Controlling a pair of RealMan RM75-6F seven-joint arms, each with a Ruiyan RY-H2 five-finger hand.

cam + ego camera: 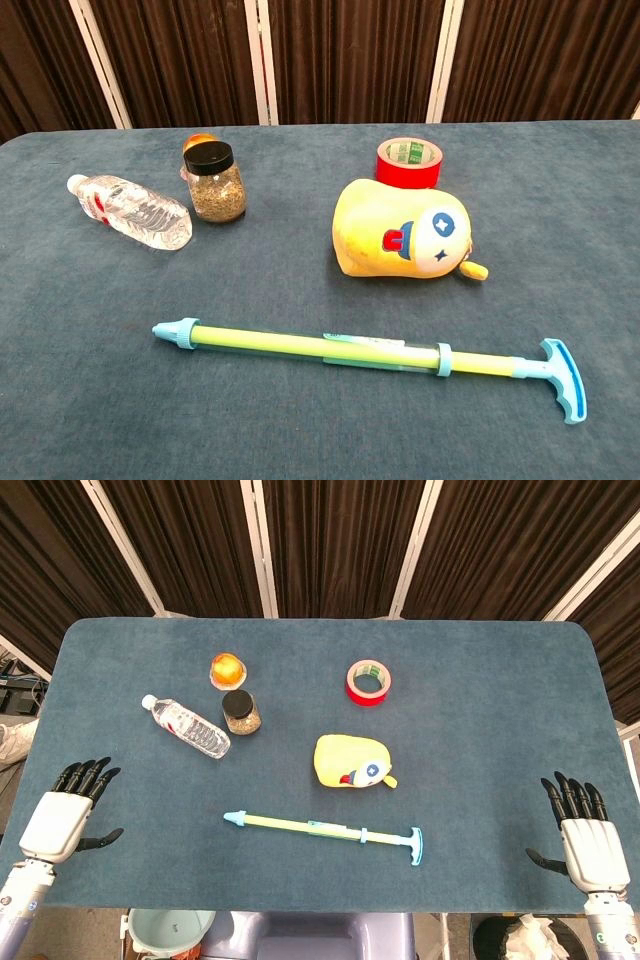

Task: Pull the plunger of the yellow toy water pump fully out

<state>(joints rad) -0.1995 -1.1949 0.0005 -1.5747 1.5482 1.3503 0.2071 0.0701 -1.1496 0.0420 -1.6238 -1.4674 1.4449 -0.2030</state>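
Note:
The yellow toy water pump [320,829] [330,347] lies flat near the table's front edge, its blue nozzle pointing to the left in both views and its blue T-handle [416,846] [563,381] to the right. Its plunger shows only a short stretch past the blue collar. My left hand [68,810] hovers open at the front left corner, far from the pump. At the front right corner my right hand [580,825] is open too, well right of the handle. Neither hand appears in the chest view.
Behind the pump lies a yellow plush toy [352,762] [405,232]. A clear water bottle [186,726] [130,210], a black-lidded jar [240,712] [213,182], an orange object [227,668] and a red tape roll [368,683] [407,162] sit farther back on the blue table [480,730].

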